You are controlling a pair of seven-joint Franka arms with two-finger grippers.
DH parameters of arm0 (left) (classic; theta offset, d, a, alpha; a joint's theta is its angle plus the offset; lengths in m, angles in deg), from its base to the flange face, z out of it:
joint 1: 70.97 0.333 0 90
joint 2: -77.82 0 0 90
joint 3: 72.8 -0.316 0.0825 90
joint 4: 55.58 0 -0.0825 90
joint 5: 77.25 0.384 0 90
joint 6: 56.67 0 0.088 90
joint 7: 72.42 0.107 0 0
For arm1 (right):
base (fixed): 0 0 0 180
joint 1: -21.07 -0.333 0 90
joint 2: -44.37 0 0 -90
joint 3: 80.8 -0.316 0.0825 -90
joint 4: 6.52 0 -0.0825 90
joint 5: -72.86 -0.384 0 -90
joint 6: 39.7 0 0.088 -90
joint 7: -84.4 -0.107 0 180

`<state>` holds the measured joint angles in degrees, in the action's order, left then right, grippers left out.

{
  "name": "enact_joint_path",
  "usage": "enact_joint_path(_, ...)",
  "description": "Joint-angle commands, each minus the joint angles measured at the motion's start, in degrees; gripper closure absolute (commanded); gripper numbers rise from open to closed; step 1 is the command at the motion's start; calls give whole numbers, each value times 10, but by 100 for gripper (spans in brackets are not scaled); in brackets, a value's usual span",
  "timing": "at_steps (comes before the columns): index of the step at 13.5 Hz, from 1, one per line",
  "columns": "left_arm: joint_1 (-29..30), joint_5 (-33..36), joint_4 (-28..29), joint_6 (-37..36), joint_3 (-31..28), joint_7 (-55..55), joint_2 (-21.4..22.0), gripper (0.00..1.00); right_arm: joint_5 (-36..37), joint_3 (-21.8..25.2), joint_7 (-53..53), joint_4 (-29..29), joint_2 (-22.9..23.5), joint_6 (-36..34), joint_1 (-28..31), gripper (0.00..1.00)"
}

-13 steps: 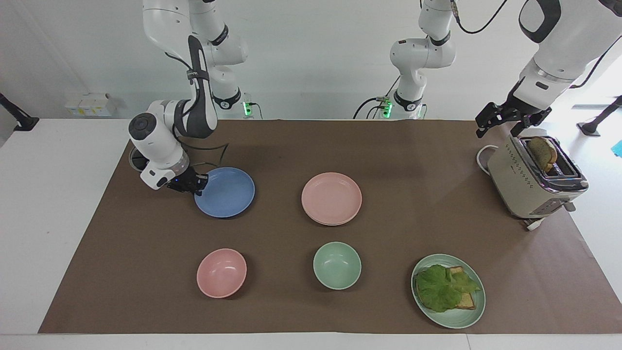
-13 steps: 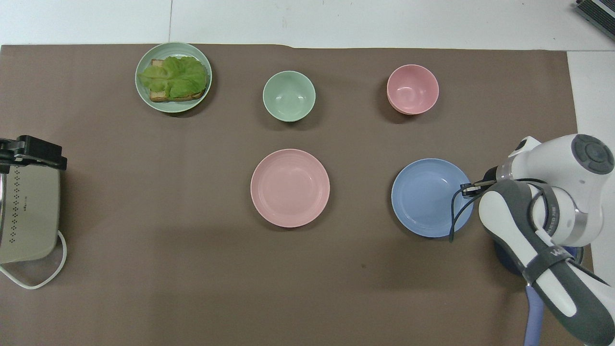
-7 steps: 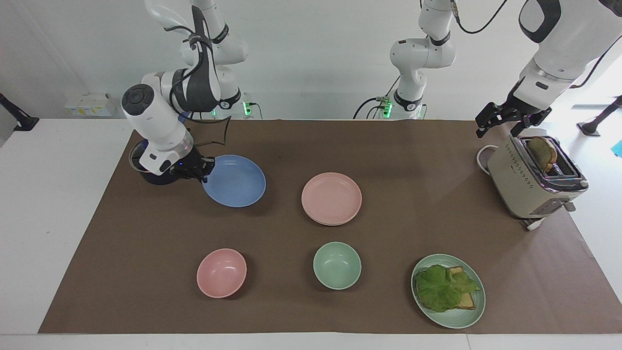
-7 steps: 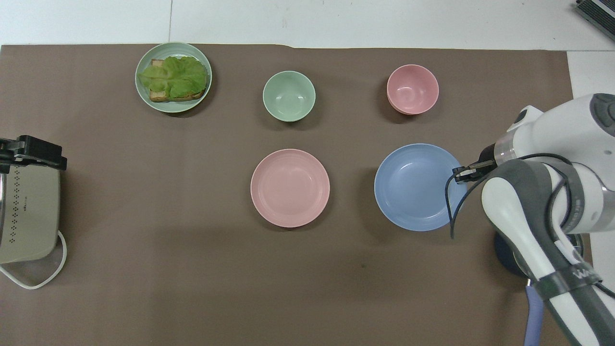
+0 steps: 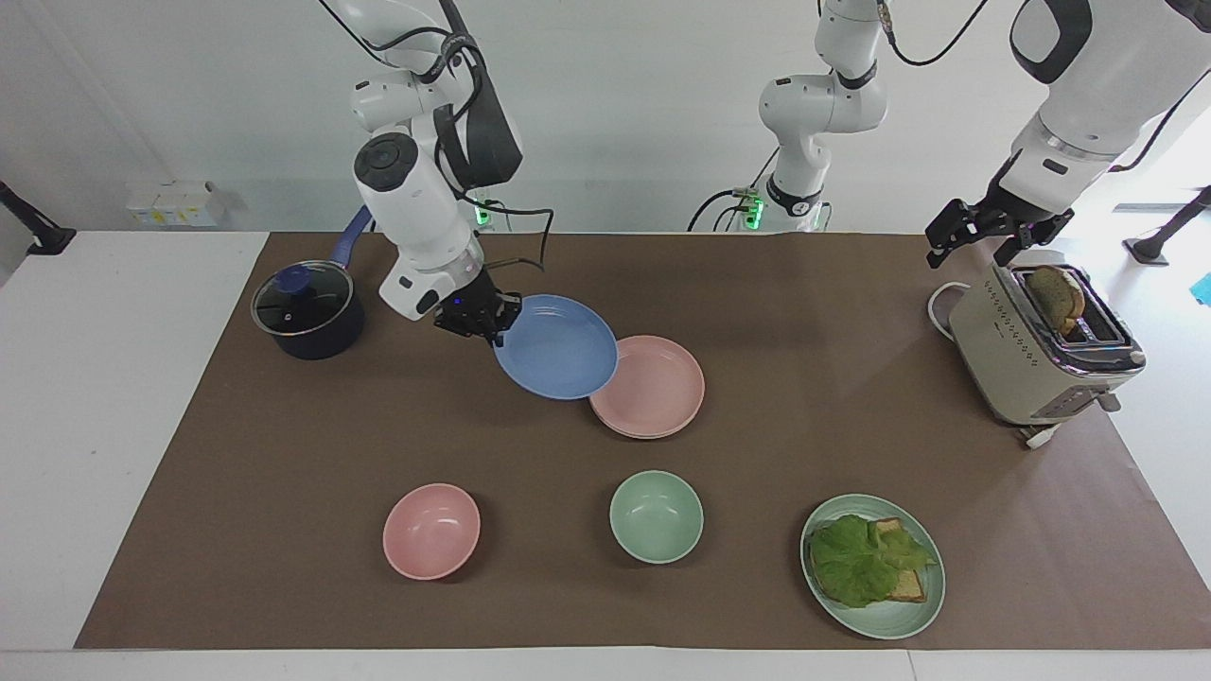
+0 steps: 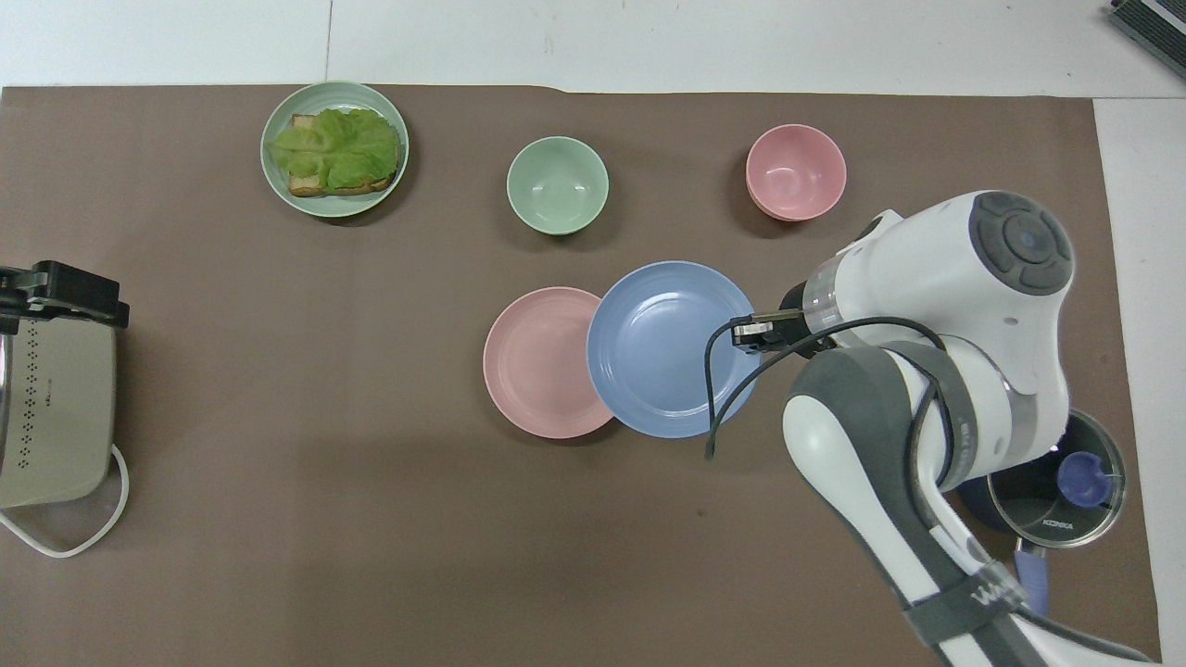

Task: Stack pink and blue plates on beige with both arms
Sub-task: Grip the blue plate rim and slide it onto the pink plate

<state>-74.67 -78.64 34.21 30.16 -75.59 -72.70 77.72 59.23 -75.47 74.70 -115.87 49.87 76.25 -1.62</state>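
The right claw [image 5: 484, 326] is clamped tight on the rim of the blue plate [image 5: 556, 346], and we see that plate lifted off the worktop [image 5: 123, 435], tilted a little, with its free edge hanging over the edge of the pink plate [image 5: 658, 388]. We take the pink plate as our landmark: it lies flat near the middle of the brown mat [image 5: 814, 312], and just under its rim we can make out a paler edge, as of another plate beneath it, though we cannot tell its colour for sure. The blue plate overlaps the pink plate on the side toward the right arm's end. Farther from the robots than the pink plate stands the green bowl [image 5: 656, 516]; the pink bowl [image 5: 431, 531] sits beside that bowl, toward the right arm's end. Toward the left arm's end, and farther from the robots than the pink plate, we find the green plate [image 5: 913, 619] with toast and a lettuce leaf. The dark pot [image 5: 307, 312] with its glass lid stands toward the right arm's end of the pink plate. The left claw [image 5: 979, 236] hangs with its fingers spread wide just above the toaster [image 5: 1022, 364], well apart from the pink plate, holding nothing while that arm waits.
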Motion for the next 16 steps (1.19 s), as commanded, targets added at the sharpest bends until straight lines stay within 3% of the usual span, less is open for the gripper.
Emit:
enact_joint_path(1,4,9,12,2,2,2,12,0,-38,0,-46,10,27,32,-36,100)
enact_joint_path(4,4,9,12,2,2,2,12,0,-119,0,-62,9,58,75,-62,100)
enact_joint_path(16,4,9,12,2,3,2,12,0,-120,0,-45,-44,87,139,-87,100)
